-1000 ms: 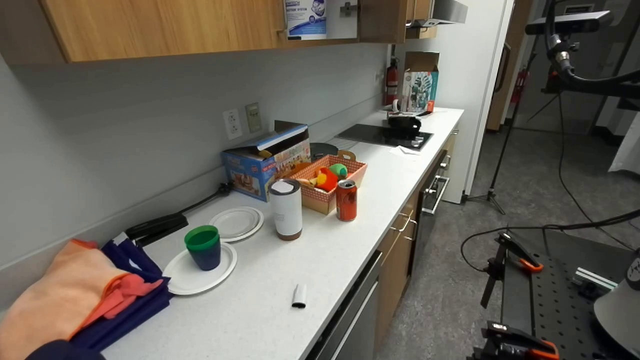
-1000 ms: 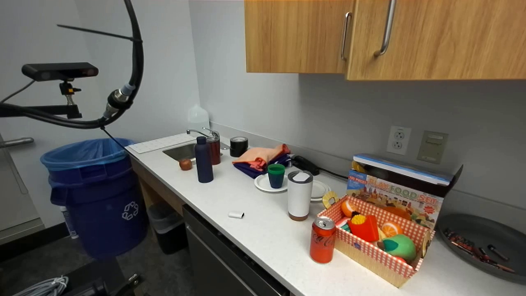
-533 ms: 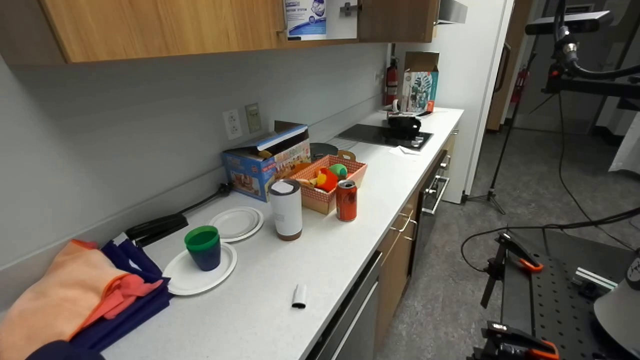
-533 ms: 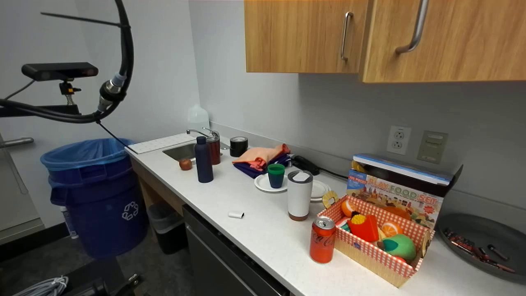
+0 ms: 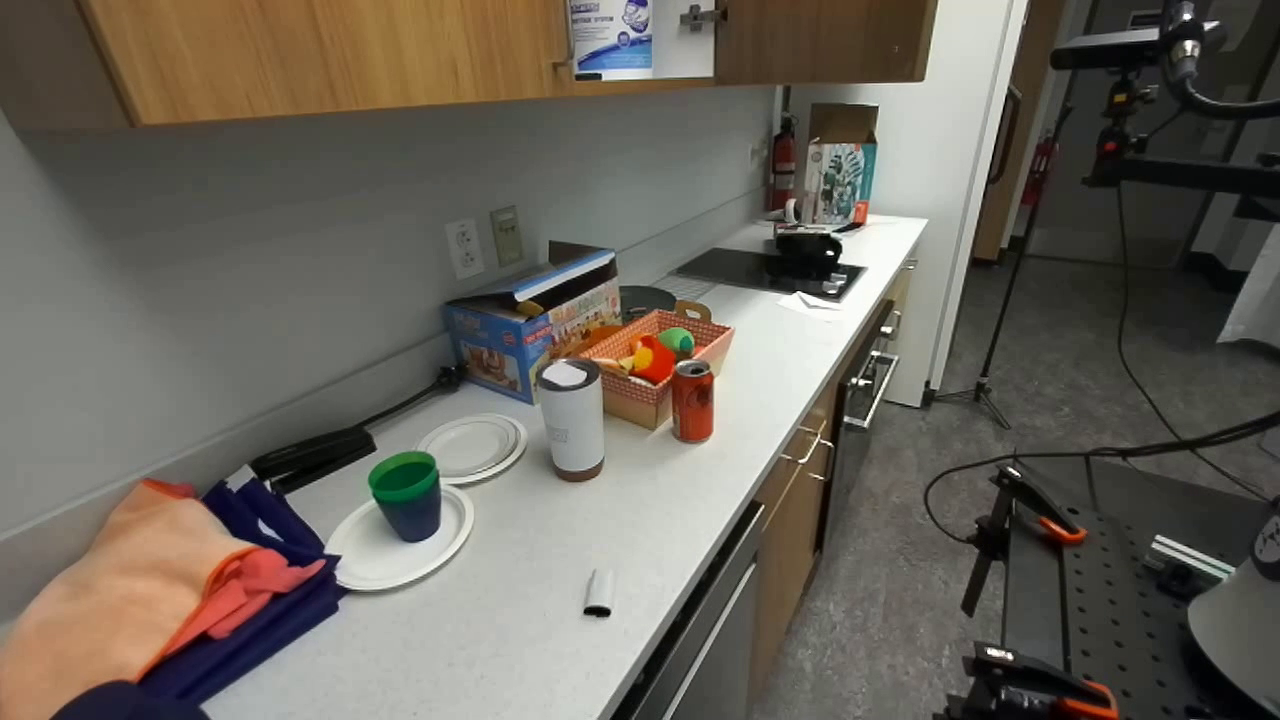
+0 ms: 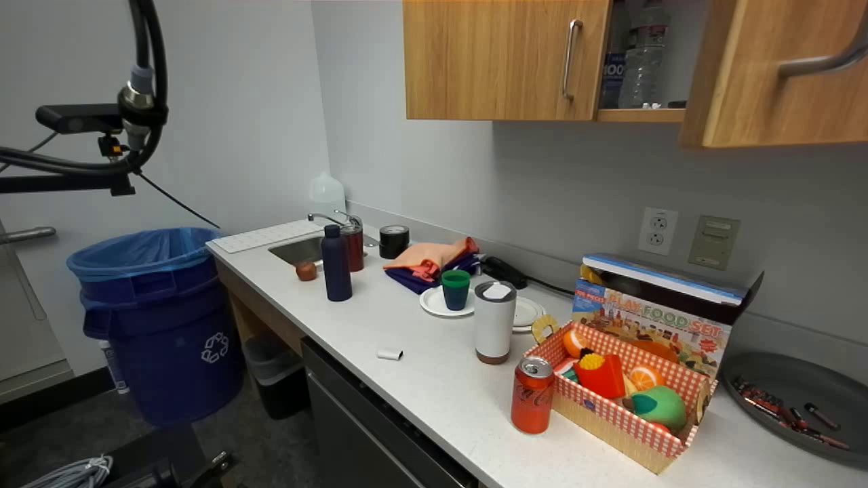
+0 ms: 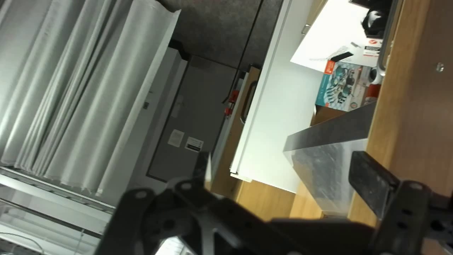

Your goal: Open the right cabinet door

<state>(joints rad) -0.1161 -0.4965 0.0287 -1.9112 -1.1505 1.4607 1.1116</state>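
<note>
Standing well out from the cabinet (image 6: 641, 116), the right door (image 6: 790, 88) is open in both exterior views, its handle (image 6: 814, 66) on the outer face. In the gap an exterior view shows a bottle (image 6: 643, 68), and an exterior view shows a white-and-blue box (image 5: 612, 40). The left door (image 6: 502, 61) is closed. In the wrist view the gripper (image 7: 285, 173) has its fingers (image 7: 371, 182) spread wide, one overlapping the right door's edge; whether it touches cannot be told.
</note>
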